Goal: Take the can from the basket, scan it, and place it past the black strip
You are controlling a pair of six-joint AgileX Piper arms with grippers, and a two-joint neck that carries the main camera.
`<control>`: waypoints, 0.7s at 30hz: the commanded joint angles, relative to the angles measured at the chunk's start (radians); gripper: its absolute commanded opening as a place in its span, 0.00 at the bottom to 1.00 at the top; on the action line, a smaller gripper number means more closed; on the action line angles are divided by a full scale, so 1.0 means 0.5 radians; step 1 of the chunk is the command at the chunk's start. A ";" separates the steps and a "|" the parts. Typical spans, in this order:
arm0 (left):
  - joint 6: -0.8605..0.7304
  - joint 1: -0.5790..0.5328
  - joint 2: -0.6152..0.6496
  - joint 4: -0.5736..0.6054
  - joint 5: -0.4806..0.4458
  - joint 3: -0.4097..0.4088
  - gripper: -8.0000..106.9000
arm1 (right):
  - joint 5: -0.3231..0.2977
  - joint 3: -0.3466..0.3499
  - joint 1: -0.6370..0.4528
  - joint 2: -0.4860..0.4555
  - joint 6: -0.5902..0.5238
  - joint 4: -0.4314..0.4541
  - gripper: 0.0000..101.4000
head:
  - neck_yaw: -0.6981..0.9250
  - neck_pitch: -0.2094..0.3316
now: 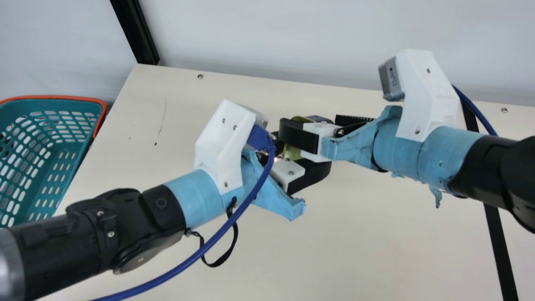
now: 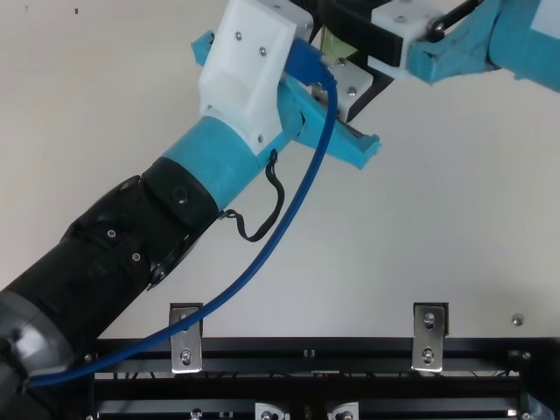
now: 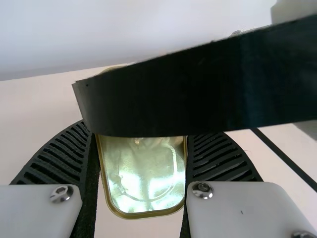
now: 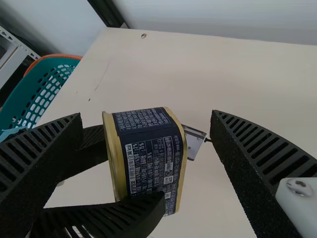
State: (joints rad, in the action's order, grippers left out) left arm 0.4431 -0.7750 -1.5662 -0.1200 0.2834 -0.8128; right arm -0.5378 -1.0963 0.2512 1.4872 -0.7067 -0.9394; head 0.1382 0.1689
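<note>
A pale wall [image 1: 292,37] and 1 black post [image 1: 136,31] back the cream table [image 1: 355,246].

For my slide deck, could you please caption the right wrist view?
Left gripper holding the can before the open jaws of the right gripper, teal basket beyond.

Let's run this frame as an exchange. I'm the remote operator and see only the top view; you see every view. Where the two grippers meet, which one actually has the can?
Observer: The left one: in the left wrist view, the left gripper has its ribbed fingers closed on opposite sides of the can.

Operator: Has the right one closed on it as well?

Observer: No. In the right wrist view, the right gripper stands open, with a gap between the can and one of its fingers.
</note>
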 commanded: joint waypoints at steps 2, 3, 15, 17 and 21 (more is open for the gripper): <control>0.000 0.000 0.000 0.000 0.000 0.000 0.16 | 0.005 -0.001 0.005 0.013 0.005 0.008 1.00 | -0.019 0.015; 0.000 0.000 0.000 0.000 0.000 0.000 0.16 | 0.007 0.000 0.006 0.019 0.006 0.011 1.00 | -0.019 0.015; 0.000 0.000 0.000 0.000 -0.005 0.000 0.16 | 0.034 0.038 0.003 0.065 -0.012 -0.004 0.00 | -0.019 0.015; 0.000 0.000 0.000 0.000 -0.005 0.000 0.16 | 0.040 0.045 -0.001 0.066 -0.018 -0.011 0.00 | -0.019 0.015; -0.029 -0.009 -0.003 0.033 -0.006 0.001 0.85 | 0.050 0.059 -0.012 0.064 -0.031 -0.024 0.00 | -0.019 0.015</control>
State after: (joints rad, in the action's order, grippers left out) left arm 0.4331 -0.7767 -1.5680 -0.1037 0.2792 -0.8128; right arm -0.5228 -1.0684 0.2483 1.5193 -0.7182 -0.9572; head 0.1382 0.1689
